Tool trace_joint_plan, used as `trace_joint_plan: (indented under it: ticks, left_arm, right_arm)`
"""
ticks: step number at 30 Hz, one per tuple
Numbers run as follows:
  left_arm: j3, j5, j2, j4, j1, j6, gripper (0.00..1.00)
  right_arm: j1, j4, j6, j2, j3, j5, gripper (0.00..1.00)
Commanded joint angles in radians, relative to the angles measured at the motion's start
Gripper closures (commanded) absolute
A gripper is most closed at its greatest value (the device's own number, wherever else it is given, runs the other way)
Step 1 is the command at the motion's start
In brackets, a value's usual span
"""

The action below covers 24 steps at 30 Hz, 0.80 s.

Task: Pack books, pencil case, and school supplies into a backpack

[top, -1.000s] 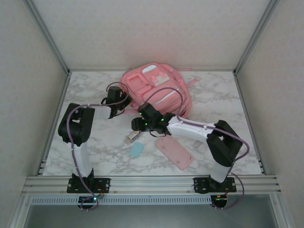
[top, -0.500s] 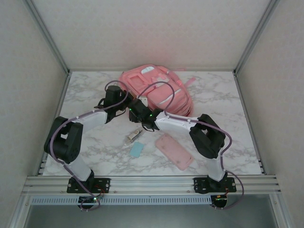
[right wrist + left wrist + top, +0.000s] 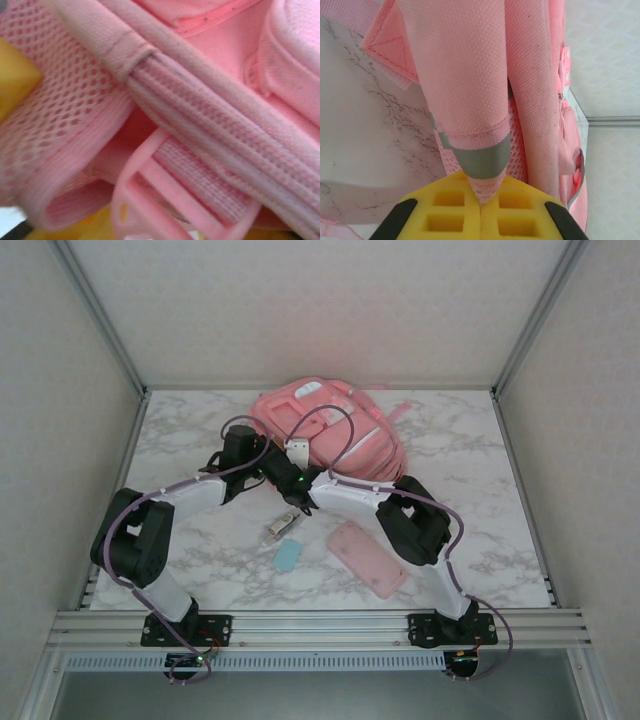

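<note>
From above, the backpack [image 3: 335, 425] is seen lying at the far middle of the surface [image 3: 470, 470]. Both the left gripper [image 3: 262, 460] and the right gripper [image 3: 287, 465] are set against its near-left edge. Near of the backpack, outside it, lie the pencil case [image 3: 368, 558], the light-blue block [image 3: 287, 556] and the silvery stubby item [image 3: 283, 524]. What is held inside the backpack cannot be told, as its opening is hidden.

In the left wrist view, the yellow pads [image 3: 447, 212] are pressed together on a grey-trimmed fabric edge of the backpack.

In the right wrist view, mesh padding, a strap [image 3: 210, 145] and a plastic buckle [image 3: 150, 200] are crowded close. This gripper is partly open; whether it is closing cannot be told.

The thin pinched edge could probably slip free if it is pulled hard, and the right gripper could be snagged on the buckle or strap.
</note>
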Motion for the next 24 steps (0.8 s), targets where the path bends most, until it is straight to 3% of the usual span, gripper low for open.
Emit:
trace_joint_plan:
  ticks: [1,7,13,18,24]
  left_arm:
    - [-0.02,0.065,-0.08,0.031,-0.032,-0.025,1.0]
    - [-0.013,0.042,-0.068,0.032,-0.031,-0.022,1.0]
    - [0.046,0.018,-0.001,0.027,-0.002,0.01,1.0]
    - [0.126,0.0,0.063,0.025,0.039,0.035,1.0]
    - [0.208,-0.001,0.121,0.02,0.061,0.045,1.0]
  right_arm:
    - [-0.037,0.105,-0.035,0.014,0.027,0.11,0.73]
    - [-0.077,0.252,-0.066,-0.069,-0.118,-0.077,1.0]
    - [-0.12,0.273,-0.095,-0.193,-0.282,-0.296,1.0]
    - [-0.137,0.139,-0.139,-0.284,-0.384,-0.455,1.0]
    - [-0.16,-0.036,-0.188,-0.371,-0.475,-0.549,1.0]
